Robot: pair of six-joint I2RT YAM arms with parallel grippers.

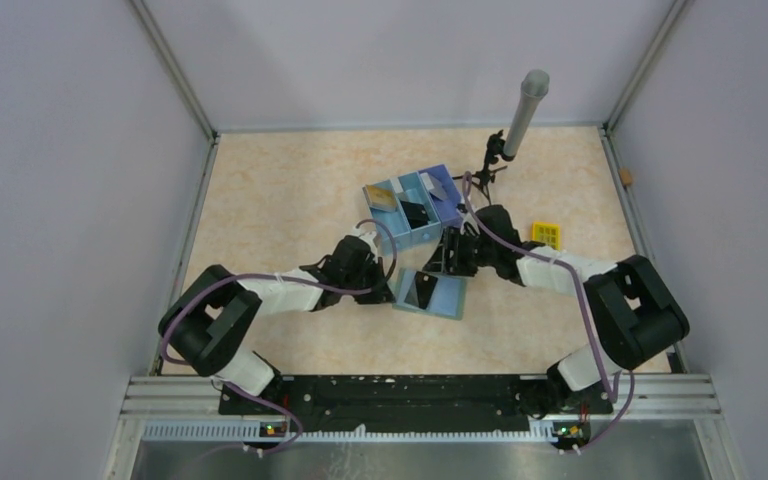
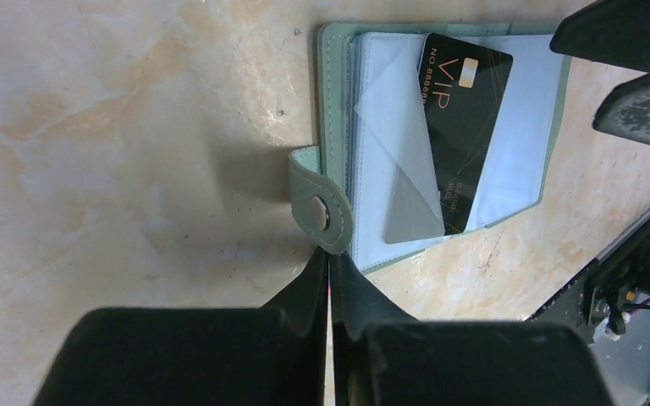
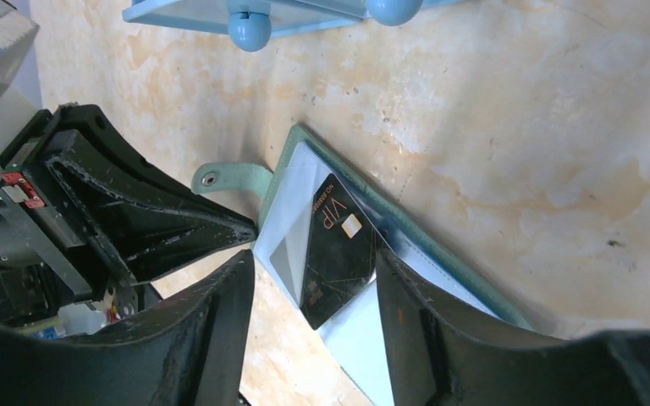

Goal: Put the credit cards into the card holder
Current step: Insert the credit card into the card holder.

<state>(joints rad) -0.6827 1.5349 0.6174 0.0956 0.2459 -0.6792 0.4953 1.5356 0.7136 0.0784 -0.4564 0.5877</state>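
The card holder (image 1: 430, 294) lies open on the counter (image 1: 290, 200), just in front of the blue tray (image 1: 400, 240). A black card (image 2: 465, 127) sits crooked in it. One part is under a clear pocket and one corner sticks out.

The left pincer (image 2: 330, 258) is squeezed tight. Its tips are right at the holder's edge by the snap tab (image 2: 320, 210). I cannot tell if it nips anything. The right pincer (image 3: 313, 256) is let go, with one finger on each side of the card, and it holds nothing.

I think the card is thin, stiff and slippery, so it is best pinched by the bare end that sticks out. The holder looks light and soft and may slide, so it needs pressing down near the tab. The clear pocket looks floppy.
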